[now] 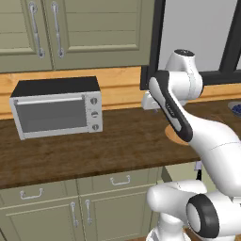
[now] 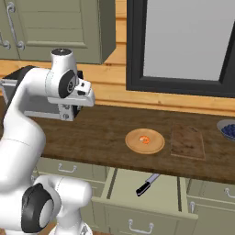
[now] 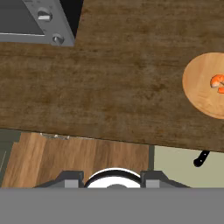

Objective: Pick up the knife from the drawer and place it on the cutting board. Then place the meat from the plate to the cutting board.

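Observation:
The drawer (image 2: 163, 190) stands pulled out below the counter, and the knife (image 2: 147, 184) lies in it with its black handle toward the front. On the counter the plate (image 2: 156, 146) carries the orange-red meat (image 2: 144, 140), and the cutting board (image 2: 187, 142) lies just right of the plate. My gripper (image 2: 68, 114) hangs high over the counter, left of the plate and in front of the microwave, open and holding nothing. The hand view looks straight down past the fingertips (image 3: 70, 177) at the plate (image 3: 201, 87), the meat (image 3: 217, 82) and the knife handle (image 3: 201, 159) in the drawer (image 3: 179, 164).
A silver microwave (image 1: 56, 110) stands on the counter at the left, under the wall cabinets. A grey bowl of blue items (image 2: 228, 130) sits at the far right. A dark-framed window rises behind the plate. Bare countertop (image 3: 113, 87) lies under the hand.

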Controlling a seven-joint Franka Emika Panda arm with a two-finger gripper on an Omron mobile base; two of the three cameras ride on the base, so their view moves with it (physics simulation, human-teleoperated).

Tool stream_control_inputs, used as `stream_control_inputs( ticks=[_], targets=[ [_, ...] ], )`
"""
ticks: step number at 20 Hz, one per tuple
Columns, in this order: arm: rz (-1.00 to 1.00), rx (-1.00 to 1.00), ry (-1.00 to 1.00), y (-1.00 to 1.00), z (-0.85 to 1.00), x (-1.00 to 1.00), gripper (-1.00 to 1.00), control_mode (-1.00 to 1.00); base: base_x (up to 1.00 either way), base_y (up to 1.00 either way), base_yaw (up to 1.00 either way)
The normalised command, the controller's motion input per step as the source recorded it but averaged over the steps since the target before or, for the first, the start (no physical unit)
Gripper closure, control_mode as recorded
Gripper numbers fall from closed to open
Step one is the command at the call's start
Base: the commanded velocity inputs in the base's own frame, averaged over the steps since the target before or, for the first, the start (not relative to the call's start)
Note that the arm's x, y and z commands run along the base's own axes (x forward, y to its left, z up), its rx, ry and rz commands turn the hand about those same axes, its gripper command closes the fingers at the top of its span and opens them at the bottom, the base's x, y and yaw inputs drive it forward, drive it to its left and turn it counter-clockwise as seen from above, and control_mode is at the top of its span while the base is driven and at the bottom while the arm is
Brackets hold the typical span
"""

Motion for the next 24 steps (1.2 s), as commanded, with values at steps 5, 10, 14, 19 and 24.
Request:
stream_control_inputs(
  ticks=[5, 10, 14, 19, 24],
  targets=[
    [0.0, 0.0, 0.0, 0.0, 0.0, -0.24, -1.0, -1.0, 0.0, 0.0, 0.0],
    [0.0, 0.0, 0.01, 0.0, -0.08, -0.56, -1.0, -1.0, 0.0, 0.0, 0.0],
    [-0.07, 0.0, 0.0, 0.0, -0.14, -0.65, -1.0, -1.0, 0.0, 0.0, 0.0],
    [-0.07, 0.0, 0.0, 0.0, -0.22, -0.79, -1.0, -1.0, 0.0, 0.0, 0.0],
    [-0.05, 0.0, 0.0, 0.0, -0.25, -0.67, -1.0, -1.0, 0.0, 0.0, 0.0]
  ],
)
